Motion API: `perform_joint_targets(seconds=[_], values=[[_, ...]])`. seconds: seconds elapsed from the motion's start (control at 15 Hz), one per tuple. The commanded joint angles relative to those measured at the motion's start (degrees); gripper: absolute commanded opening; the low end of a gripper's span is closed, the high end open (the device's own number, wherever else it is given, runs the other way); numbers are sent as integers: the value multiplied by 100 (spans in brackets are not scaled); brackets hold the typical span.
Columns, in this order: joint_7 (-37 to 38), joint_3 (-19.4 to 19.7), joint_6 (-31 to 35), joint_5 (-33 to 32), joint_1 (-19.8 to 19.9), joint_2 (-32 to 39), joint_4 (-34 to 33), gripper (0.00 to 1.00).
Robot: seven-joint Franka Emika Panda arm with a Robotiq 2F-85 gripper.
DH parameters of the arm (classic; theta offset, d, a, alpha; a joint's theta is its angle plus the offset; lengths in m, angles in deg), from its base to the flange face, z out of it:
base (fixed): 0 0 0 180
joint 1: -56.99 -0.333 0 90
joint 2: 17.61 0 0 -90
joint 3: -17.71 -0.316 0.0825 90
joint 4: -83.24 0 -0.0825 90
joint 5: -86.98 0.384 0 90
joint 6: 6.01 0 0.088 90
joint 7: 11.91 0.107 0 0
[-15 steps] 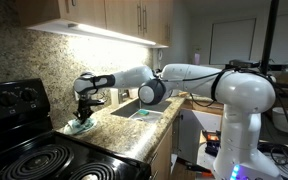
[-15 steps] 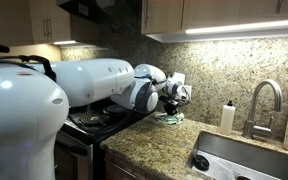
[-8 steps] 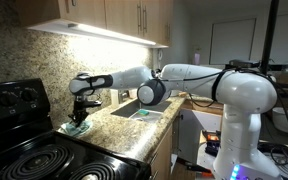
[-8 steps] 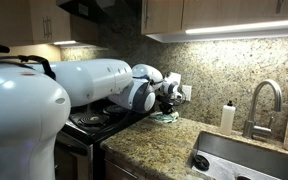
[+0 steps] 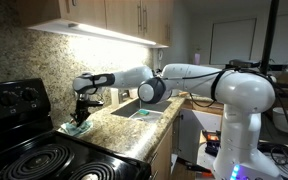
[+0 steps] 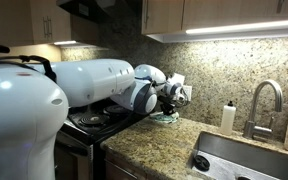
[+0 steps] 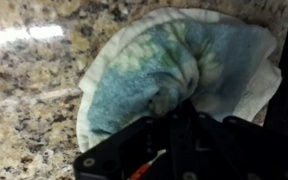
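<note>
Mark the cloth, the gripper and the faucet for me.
cloth [image 7: 154, 65], wrist view, its blue-green middle.
gripper [image 5: 82, 117], in an exterior view, at its fingertips on the cloth.
faucet [image 6: 254, 110], in an exterior view, on its upright stem.

- In an exterior view the pincer [image 6: 171, 108] points down, jaws closed, its tips on a crumpled green-and-white cloth [image 6: 165, 119].
- The cloth lies right under the pincer on the speckled stone counter [image 6: 149, 150].
- Behind the pincer, the white arm [image 6: 94, 80] reaches back over the black stove [image 6: 92, 121].
- Past the pincer, well apart, stand a small white bottle [image 6: 227, 118] and, farther on, a faucet [image 6: 261, 100] over the sink [image 6: 254, 160].
</note>
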Motion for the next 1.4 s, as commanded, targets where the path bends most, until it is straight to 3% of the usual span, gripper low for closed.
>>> perform_joint_targets(seconds=[0.0, 0.87, 1.33], values=[[72, 75, -297, 14, 361, 38, 505, 7], [1019, 356, -765, -52, 1148, -56, 368, 7], [1290, 666, -1061, 72, 1087, 87, 257, 8]])
